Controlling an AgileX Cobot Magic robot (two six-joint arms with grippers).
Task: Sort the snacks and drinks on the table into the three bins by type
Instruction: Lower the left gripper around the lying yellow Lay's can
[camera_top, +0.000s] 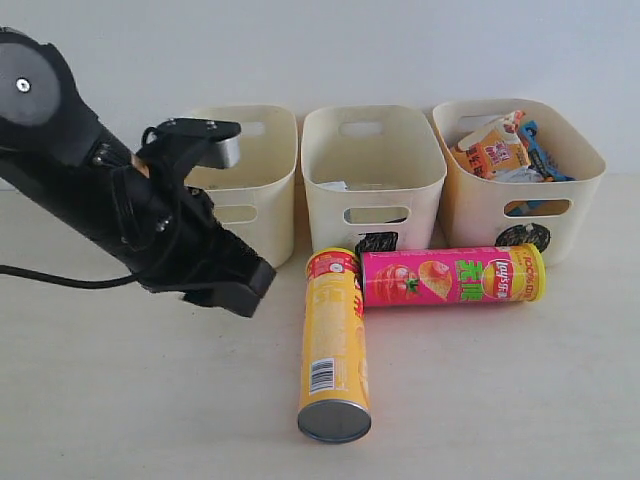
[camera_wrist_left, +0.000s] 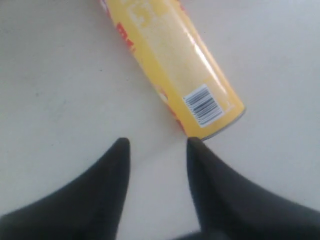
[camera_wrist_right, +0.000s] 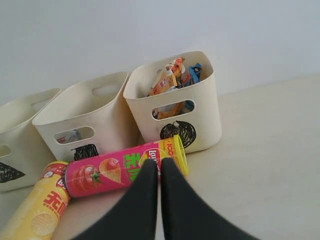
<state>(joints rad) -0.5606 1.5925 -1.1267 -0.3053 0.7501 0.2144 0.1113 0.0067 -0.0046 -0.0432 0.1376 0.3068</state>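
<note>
Two snack cans lie on the table in front of the bins. The yellow can (camera_top: 335, 345) points toward the camera, and the pink can (camera_top: 452, 277) lies crosswise, touching the yellow can's top end. My left gripper (camera_wrist_left: 158, 145) is open and empty above the table, just left of the yellow can (camera_wrist_left: 175, 60), near its metal base. In the exterior view it (camera_top: 250, 290) hangs low in front of the left bin (camera_top: 262, 165). My right gripper (camera_wrist_right: 160, 162) is shut on nothing, with the pink can (camera_wrist_right: 120, 170) beyond its tips. The right bin (camera_top: 480, 205) holds an orange bag (camera_top: 492, 152) and a blue bag (camera_top: 545, 155).
The middle bin (camera_top: 372, 165) shows a bit of a pale carton (camera_wrist_right: 74, 135) through its handle cutout. The bins carry black scribbles: a circle (camera_wrist_right: 179, 132), a square (camera_wrist_right: 85, 151) and a triangle (camera_wrist_right: 7, 172). A white wall stands behind them. The left arm (camera_top: 90, 180) crosses the left side.
</note>
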